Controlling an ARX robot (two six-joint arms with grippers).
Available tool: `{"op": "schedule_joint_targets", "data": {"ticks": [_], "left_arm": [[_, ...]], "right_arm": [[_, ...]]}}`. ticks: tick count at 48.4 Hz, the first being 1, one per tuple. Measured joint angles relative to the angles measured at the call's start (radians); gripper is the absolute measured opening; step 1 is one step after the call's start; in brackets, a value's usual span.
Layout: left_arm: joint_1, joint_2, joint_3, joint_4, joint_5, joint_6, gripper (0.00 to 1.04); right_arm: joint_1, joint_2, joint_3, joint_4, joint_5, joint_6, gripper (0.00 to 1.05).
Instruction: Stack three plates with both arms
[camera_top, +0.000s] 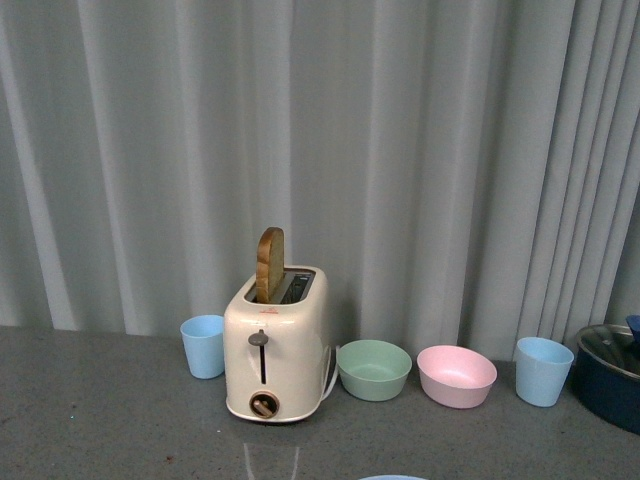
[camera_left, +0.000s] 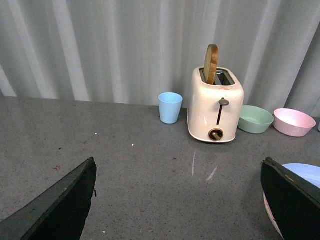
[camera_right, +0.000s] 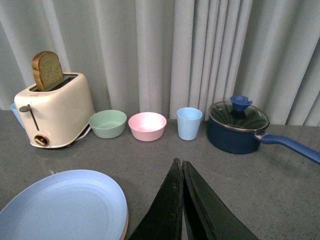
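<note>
1. The light blue plate (camera_right: 65, 205) fills the lower left of the right wrist picture, lying flat on the grey table (camera_right: 260, 185) with its open face up.
2. Being round, the plate has no true long axis; it reads as a wide ellipse stretched across the frame only because of the slanted view.
3. Just under its right edge a thin pinkish rim (camera_right: 124, 227) shows, so it sits on top of another plate; how many lie beneath cannot be told.
4. In the left wrist picture the same stack appears at the lower right edge, blue face (camera_left: 305, 174) above a pale rim, partly hidden by a dark finger.
5. In the front picture only a sliver of the blue rim (camera_top: 392, 477) peeks in at the bottom centre.
6. The right gripper (camera_right: 183, 200) has its two black fingers pressed together, nothing between them, just beside the plate.
7. The left gripper (camera_left: 185, 200) is spread wide: one finger (camera_left: 65, 205) at the lower left, the other at the lower right, bare table between.
8. Along the curtain stand a cream toaster (camera_top: 277, 345) with a slice of toast (camera_top: 269, 264), a green bowl (camera_top: 374, 369), a pink bowl (camera_top: 456, 375), two blue cups (camera_top: 203, 346) and a dark blue lidded pot (camera_right: 237, 126).
</note>
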Motion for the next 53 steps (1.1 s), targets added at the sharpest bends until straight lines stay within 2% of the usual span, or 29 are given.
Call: {"op": "schedule_joint_targets", "data": {"ticks": [46, 48, 53], "left_arm": [[0.000, 0.000, 0.000, 0.000, 0.000, 0.000, 0.98], [0.000, 0.000, 0.000, 0.000, 0.000, 0.000, 0.98], [0.000, 0.000, 0.000, 0.000, 0.000, 0.000, 0.98]], "right_arm": [[0.000, -0.065, -0.070, 0.011, 0.000, 0.000, 0.03], [0.000, -0.065, -0.070, 0.011, 0.000, -0.001, 0.06], [0.000, -0.065, -0.070, 0.011, 0.000, -0.001, 0.24]]}}
